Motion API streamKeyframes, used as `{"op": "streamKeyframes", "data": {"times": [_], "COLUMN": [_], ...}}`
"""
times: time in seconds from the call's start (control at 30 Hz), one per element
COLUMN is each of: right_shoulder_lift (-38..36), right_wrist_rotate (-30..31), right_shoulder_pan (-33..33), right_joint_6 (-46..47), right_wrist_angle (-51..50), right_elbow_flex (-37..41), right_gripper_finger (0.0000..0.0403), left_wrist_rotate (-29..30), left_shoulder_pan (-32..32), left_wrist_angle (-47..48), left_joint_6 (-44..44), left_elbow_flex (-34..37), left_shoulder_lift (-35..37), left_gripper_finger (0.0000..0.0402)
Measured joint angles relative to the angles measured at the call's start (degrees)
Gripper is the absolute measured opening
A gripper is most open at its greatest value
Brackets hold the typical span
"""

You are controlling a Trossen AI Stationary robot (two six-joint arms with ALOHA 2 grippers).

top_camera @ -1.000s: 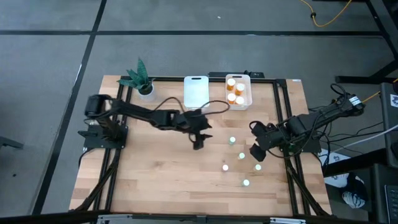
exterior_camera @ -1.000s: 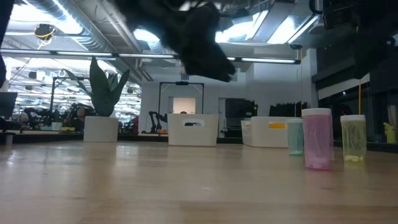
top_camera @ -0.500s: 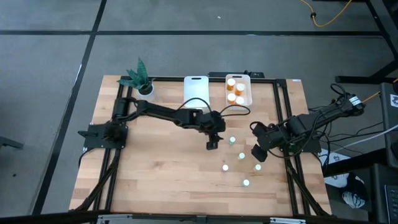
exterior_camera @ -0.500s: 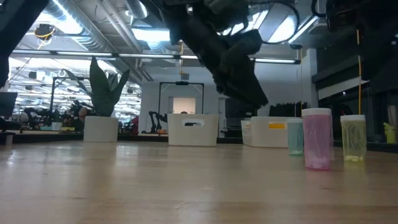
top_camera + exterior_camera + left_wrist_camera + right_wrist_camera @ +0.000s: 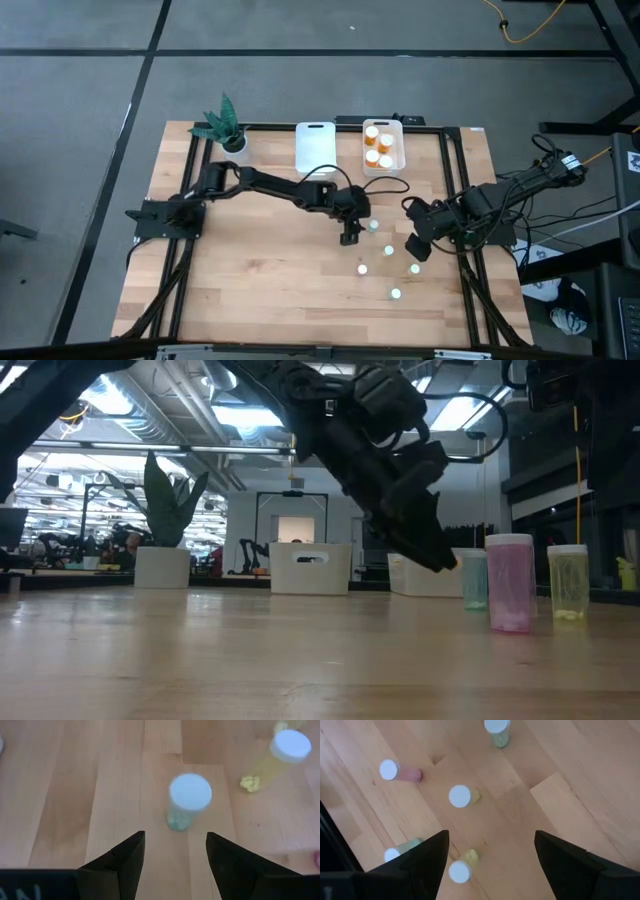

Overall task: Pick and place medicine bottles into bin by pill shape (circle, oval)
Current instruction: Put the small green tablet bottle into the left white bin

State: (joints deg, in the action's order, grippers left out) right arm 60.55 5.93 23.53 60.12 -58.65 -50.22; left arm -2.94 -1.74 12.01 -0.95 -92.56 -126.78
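Note:
Several small pale bottles with white caps stand upright on the table at the right: one (image 5: 373, 226), one (image 5: 388, 249), one (image 5: 362, 269) and others nearer the front. My left gripper (image 5: 348, 238) is open and hangs just left of the farthest one, a greenish bottle (image 5: 188, 802) that stands ahead of its fingers (image 5: 127, 860). In the low view, my left gripper (image 5: 420, 545) is above the table beside the green bottle (image 5: 474, 580). My right gripper (image 5: 413, 248) is open and empty above the cluster (image 5: 461, 796). Orange bottles (image 5: 380, 145) lie in the right bin.
Two white bins stand at the far edge, one empty (image 5: 315, 146), one with orange bottles (image 5: 398, 160). A potted green plant (image 5: 225, 125) stands at the far left. A pink bottle (image 5: 510, 582) and a yellow bottle (image 5: 568, 582) stand close to the green one. Bare wood lies on the left.
My left gripper has gone toward the table's right edge and down, from the middle of the table to a place beside the farthest pale bottle. Its arm has stretched out. The bottles and my right gripper have kept still.

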Motion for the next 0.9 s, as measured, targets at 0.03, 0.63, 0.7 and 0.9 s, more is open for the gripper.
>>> {"op": "streamKeyframes", "data": {"times": [0.03, 0.63, 0.7, 0.9], "right_shoulder_lift": [0.0, 0.0, 0.0, 0.0], "right_wrist_rotate": [0.0, -0.02, -0.01, 0.0], "right_shoulder_pan": [-0.01, 0.02, -0.01, -0.01], "right_joint_6": [-0.01, -0.45, -0.48, -0.57], "right_wrist_angle": [-0.04, -0.73, -0.74, -0.81], "right_elbow_flex": [0.0, -0.02, -0.02, -0.02], "right_gripper_finger": [0.0295, 0.0295, 0.0295, 0.0295], "left_wrist_rotate": [0.0, -0.72, -0.72, -0.74], "left_shoulder_pan": [0.0, 0.57, 0.57, 0.62], "left_wrist_angle": [-0.66, -8.34, -8.9, -11.04], "left_joint_6": [0.0, -0.46, -0.46, -0.44], "left_elbow_flex": [-0.44, -1.68, -1.68, -1.68], "left_shoulder_lift": [-0.52, -4.22, -4.22, -4.21], "left_gripper_finger": [0.0202, 0.0202, 0.0202, 0.0202]}}
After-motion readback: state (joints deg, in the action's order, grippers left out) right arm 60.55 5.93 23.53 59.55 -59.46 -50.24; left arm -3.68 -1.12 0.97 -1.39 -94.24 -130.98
